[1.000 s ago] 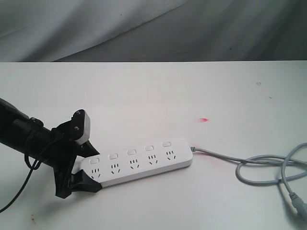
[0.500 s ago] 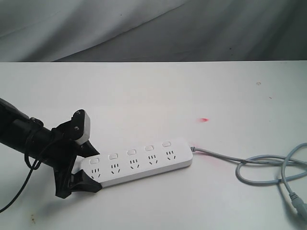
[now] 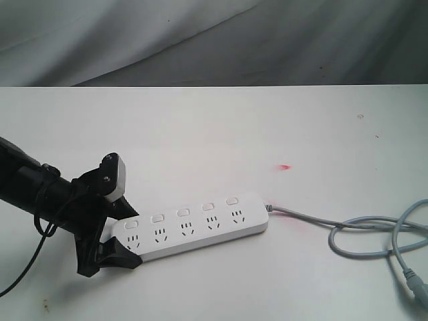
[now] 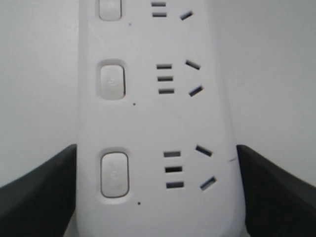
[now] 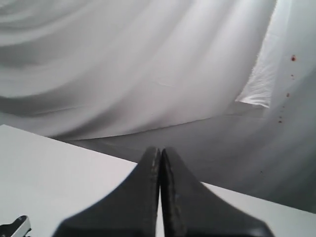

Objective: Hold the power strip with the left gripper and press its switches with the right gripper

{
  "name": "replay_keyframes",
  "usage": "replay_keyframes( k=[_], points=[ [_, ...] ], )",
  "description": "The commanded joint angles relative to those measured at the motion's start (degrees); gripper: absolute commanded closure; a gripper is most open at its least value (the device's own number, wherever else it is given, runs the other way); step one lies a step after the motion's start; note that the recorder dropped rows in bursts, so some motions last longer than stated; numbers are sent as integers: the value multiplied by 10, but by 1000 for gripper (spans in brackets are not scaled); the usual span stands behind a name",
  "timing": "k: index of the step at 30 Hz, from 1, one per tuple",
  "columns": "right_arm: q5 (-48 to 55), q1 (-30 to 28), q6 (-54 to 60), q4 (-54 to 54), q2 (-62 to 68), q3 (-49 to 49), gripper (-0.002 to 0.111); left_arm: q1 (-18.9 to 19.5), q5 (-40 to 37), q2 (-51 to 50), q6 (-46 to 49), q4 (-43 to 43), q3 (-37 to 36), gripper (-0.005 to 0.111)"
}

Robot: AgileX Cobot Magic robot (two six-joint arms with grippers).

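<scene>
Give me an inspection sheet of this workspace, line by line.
Surface: white table, small red spot.
Job's things: power strip lying flat, five switches facing up.
Clutter: nothing seen.
Grippers: left gripper jaws clamp the strip's end; right gripper jaws shut, empty, facing the backdrop.
Cables: grey cord looped at the right; thin black cable trailing at the left edge.
Surroundings: grey cloth backdrop.

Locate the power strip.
Exterior view, lower centre: the long white plastic power strip lies on the table, left end inside the black left claw, grey cord trailing right.
</scene>
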State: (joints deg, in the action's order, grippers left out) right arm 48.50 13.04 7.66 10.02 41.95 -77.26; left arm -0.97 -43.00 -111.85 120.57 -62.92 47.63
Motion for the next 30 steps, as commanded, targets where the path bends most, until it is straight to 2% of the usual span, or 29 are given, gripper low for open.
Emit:
replay_keyframes(
  k=[1,7,16,30],
  points=[
    [-79,-53,-10,-1,-63,125,108,-3,-3,-1,-6,1,4,107],
    [-148,-108,-35,-1,-141,303,108,-3,-3,-1,-6,1,4,107],
    [-194,-187,-35,-20,-226,499,108,-3,-3,-1,-6,1,4,107],
    [-272,-199,-55,-20,-330,698,108,-3,-3,-1,-6,1,4,107]
  ],
)
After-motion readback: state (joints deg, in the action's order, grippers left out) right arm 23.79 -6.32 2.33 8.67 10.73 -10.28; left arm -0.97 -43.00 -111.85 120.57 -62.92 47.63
